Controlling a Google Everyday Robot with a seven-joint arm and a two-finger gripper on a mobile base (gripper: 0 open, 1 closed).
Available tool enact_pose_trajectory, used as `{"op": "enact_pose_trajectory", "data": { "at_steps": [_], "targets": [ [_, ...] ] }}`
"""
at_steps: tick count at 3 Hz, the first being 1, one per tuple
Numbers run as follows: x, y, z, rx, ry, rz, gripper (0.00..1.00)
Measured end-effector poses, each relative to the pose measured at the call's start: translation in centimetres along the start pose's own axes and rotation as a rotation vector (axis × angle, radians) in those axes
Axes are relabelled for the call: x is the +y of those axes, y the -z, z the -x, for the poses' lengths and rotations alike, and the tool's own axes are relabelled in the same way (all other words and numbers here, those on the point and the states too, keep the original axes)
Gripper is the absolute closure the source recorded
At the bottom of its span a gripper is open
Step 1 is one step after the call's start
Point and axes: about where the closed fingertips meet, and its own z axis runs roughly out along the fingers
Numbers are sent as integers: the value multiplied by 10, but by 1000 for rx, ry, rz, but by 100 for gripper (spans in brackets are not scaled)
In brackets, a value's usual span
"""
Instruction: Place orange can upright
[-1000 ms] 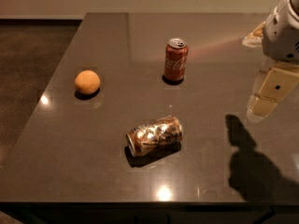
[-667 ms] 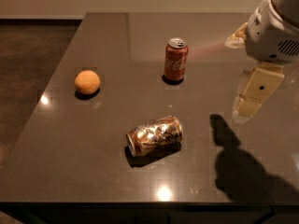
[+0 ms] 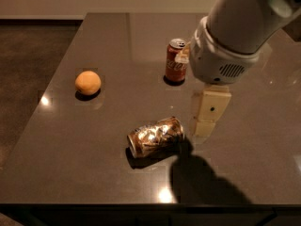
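Note:
The orange can (image 3: 155, 135) lies on its side on the dark table (image 3: 94, 164), near the front middle, with its silver top facing left. My gripper (image 3: 204, 124) hangs from the big white arm (image 3: 235, 27) that reaches in from the upper right. It sits just to the right of the can's base end, close to it and well above the table. I see no contact between the gripper and the can.
A red Coca-Cola can (image 3: 176, 60) stands upright behind the gripper, partly beside the wrist. A round orange fruit (image 3: 88, 82) sits at the left. The table's front edge (image 3: 141, 205) is near the lying can. The arm's shadow falls at the front right.
The arm has swung in from the right edge, moving left and down, and now stands right beside the lying orange can. The cans and the fruit have not moved.

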Motion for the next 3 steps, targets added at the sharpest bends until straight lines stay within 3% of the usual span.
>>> {"op": "enact_pose_trajectory", "data": {
  "at_steps": [1, 3],
  "targets": [
    [21, -32, 31, 5, 94, 62, 0],
    [44, -87, 59, 21, 181, 177, 0]
  ]
}}
